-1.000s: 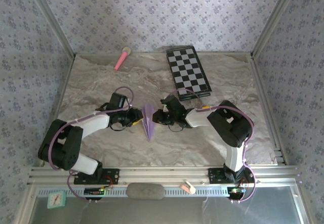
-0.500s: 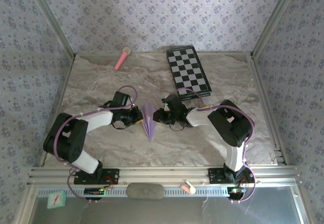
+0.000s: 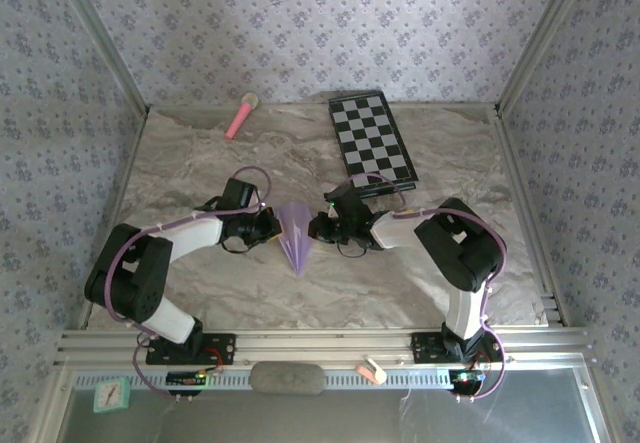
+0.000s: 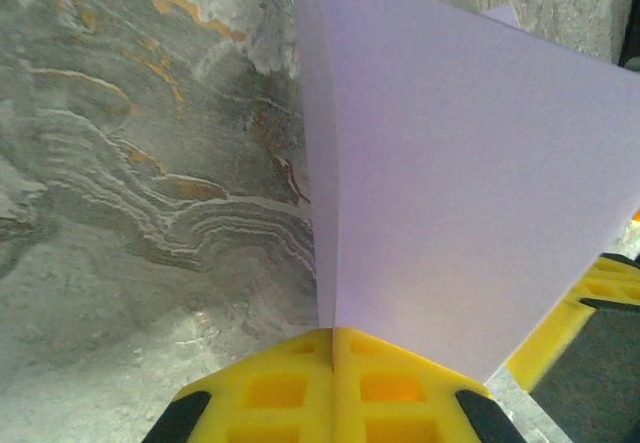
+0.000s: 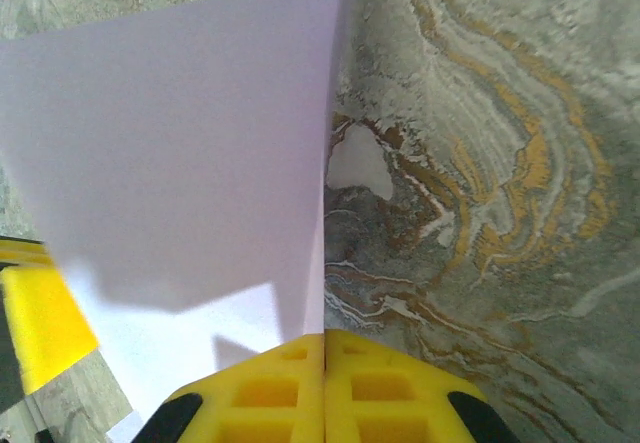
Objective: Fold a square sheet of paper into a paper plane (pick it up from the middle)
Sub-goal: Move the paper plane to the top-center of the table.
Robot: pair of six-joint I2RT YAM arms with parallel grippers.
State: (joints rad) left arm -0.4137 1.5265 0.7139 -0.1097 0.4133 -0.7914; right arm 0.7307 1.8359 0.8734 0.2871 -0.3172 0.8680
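From above, the paper plane (image 3: 297, 235) lies mid-worktop between my two arms. Its long axis runs away from my bases, with the pointed tip towards me and the broad end farther off. My left tool (image 3: 270, 226) meets it from the left and my right tool (image 3: 318, 228) from the right, both towards the broad half. Neither arm is nearer than the other. The next move, as I judge it, turns on that symmetry: each wing lies straight ahead of its own tool, with the centre crease between them. The checkered board (image 3: 372, 148) sits well apart towards the back, just right of centre, and the pink stick (image 3: 241, 115) at the back, left of centre. The marbled worktop (image 3: 190, 163) around the plane is bare, so nothing stands in the way.

At my left wrist, the yellow fingers are pressed together with a lilac edge of the paper plane (image 4: 450, 193) rising out of the seam, so this tool is clamped on the paper. A yellow finger of the right tool (image 4: 590, 298) shows just beside the sheet's lower right edge.

At my right wrist the picture mirrors that. The fingers are closed on the plane's edge (image 5: 180, 163), the sheet fans off to the left, and there is bare worktop to the right.
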